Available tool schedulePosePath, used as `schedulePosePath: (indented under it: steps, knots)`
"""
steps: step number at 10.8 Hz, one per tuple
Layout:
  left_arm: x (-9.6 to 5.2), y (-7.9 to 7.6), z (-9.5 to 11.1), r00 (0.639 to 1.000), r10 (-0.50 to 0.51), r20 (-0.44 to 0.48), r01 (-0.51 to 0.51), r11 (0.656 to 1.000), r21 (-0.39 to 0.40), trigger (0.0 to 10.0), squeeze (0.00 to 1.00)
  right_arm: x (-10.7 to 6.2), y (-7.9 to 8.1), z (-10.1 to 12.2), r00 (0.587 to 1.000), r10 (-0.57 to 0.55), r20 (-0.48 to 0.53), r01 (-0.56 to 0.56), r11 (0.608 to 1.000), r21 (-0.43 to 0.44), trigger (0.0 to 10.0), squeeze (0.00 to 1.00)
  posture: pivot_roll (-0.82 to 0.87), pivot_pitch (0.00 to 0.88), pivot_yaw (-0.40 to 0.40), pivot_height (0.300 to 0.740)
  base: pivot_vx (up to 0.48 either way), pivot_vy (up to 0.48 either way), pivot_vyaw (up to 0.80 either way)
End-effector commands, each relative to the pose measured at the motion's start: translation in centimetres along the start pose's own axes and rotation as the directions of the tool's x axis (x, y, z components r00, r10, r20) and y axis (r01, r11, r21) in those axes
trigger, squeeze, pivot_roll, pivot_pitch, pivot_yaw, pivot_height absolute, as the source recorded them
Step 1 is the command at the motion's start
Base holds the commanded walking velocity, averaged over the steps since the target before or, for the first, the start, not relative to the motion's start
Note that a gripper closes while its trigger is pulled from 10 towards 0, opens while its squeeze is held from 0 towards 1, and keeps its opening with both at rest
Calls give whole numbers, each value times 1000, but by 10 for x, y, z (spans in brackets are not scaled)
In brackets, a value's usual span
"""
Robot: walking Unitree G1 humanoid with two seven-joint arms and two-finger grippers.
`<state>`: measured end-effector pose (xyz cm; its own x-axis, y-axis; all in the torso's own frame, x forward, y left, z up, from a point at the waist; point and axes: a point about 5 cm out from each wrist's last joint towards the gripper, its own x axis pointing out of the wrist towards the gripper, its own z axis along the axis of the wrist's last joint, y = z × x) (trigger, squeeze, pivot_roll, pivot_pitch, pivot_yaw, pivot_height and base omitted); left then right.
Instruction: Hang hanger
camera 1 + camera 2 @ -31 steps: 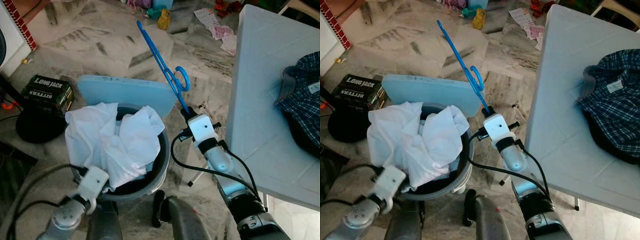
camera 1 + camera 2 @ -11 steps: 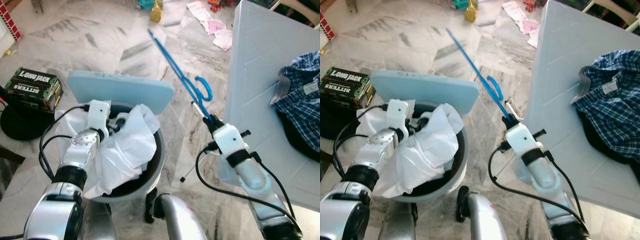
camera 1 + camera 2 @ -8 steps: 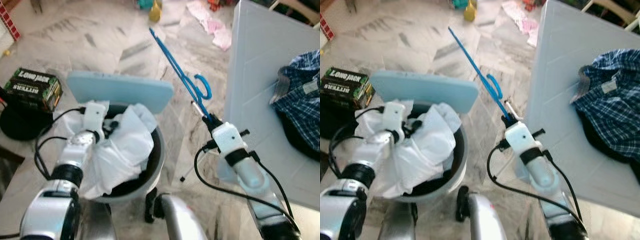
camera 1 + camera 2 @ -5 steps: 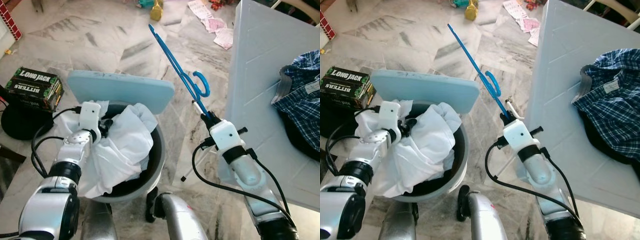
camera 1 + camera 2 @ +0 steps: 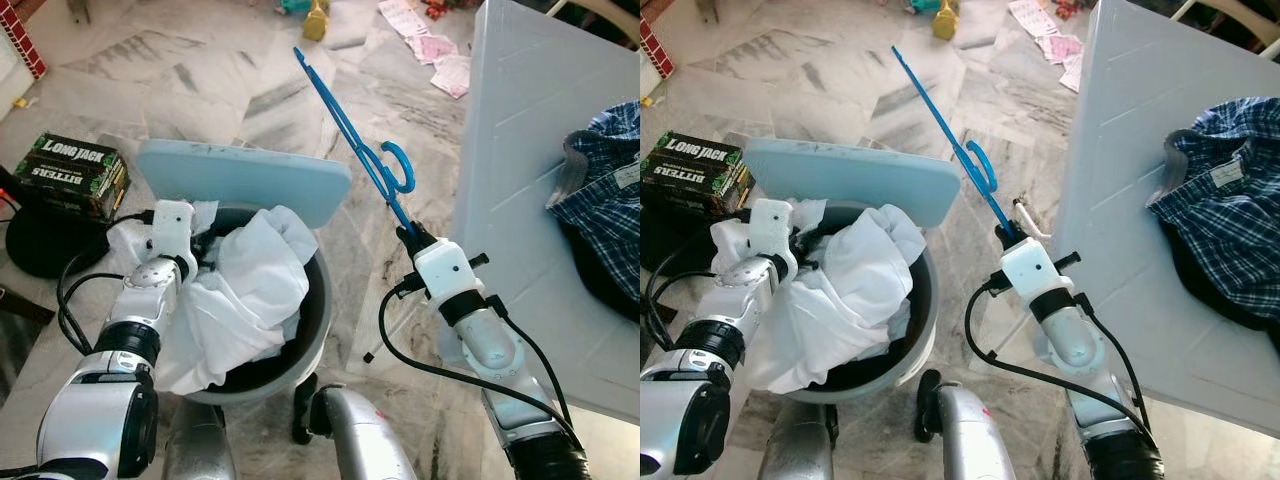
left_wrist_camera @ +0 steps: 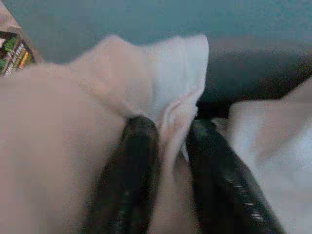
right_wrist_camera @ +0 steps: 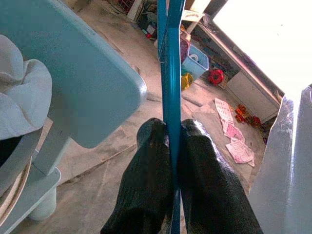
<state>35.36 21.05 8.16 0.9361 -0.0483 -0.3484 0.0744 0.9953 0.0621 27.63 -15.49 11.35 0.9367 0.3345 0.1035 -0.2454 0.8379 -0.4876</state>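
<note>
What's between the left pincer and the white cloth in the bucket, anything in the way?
Nothing visible. The left pincer is already in the white cloth, with a fold pinched between its fingers. The right pincer holds the blue hanger.

Right arm reaches forward, its right gripper clamped with both black fingers pressed together. Left arm bends in at the near left, left gripper pinching, its fingers slightly apart.

A checked shirt lies on the pale table; papers litter the floor.
</note>
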Motion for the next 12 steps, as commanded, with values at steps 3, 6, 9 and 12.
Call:
schedulePosePath:
  steps: [3, 6, 9, 12]
  knots:
    - [0, 2, 14, 990, 36, 136, -28, 998, -61, 0, 0, -8, 2, -14, 998, 4, -65, -4, 1000, 3, 10000, 0, -58, 315, -170, 740, 0, 0, 0]
    - [-1, 2, 23, 978, 35, 207, -21, 997, -71, 0, 0, -3, 2, -15, 998, 0, -62, 1, 1000, 4, 10000, 0, -51, 310, -168, 740, 0, 0, 0]
    - [-1, -1, 27, 978, 38, 206, -34, 999, -23, 0, 0, -4, 3, -15, 998, 0, -58, 0, 1000, 4, 10000, 0, -51, 310, -163, 740, 0, 0, 0]
    - [-5, -28, 14, 992, -94, 88, 94, 996, 3, 10000, 1000, -5, 7, -16, 998, 6, -63, -5, 1000, 10, 10000, 0, -39, 317, -163, 740, 0, 0, 0]
